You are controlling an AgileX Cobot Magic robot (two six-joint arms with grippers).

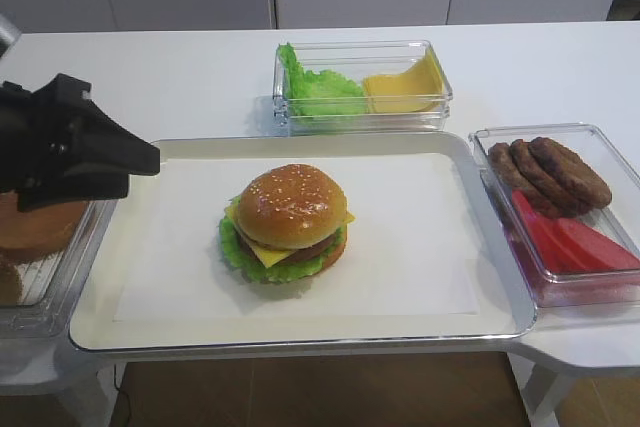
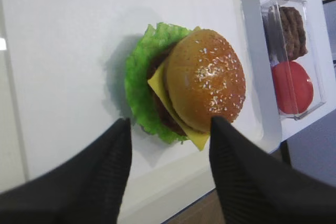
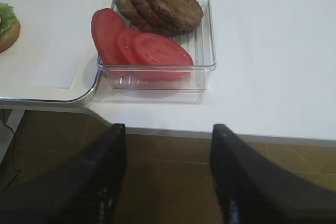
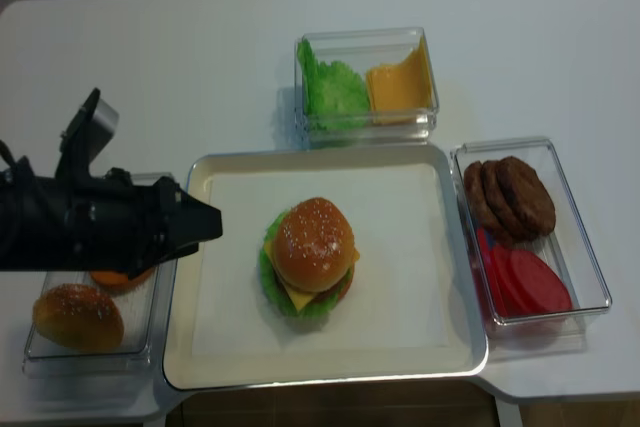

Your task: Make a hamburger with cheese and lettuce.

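The hamburger (image 1: 291, 220) stands in the middle of the paper-lined tray (image 1: 300, 339), topped with a golden sesame bun. Its lettuce (image 1: 236, 250) frills out round the bottom and a corner of the cheese (image 1: 270, 256) juts out at the front. It also shows from above (image 4: 311, 255). My left gripper (image 1: 148, 159) is open and empty, raised over the tray's left edge and apart from the burger. In the left wrist view the burger (image 2: 202, 85) lies just beyond my left gripper (image 2: 168, 124). My right gripper (image 3: 168, 129) is open and empty, off the table's front edge.
A clear box (image 1: 360, 87) with heaped lettuce and cheese slices stands behind the tray. A clear box (image 1: 560, 207) with patties and tomato slices stands at the right, seen too in the right wrist view (image 3: 157, 35). A box of buns (image 4: 80, 317) sits at the left.
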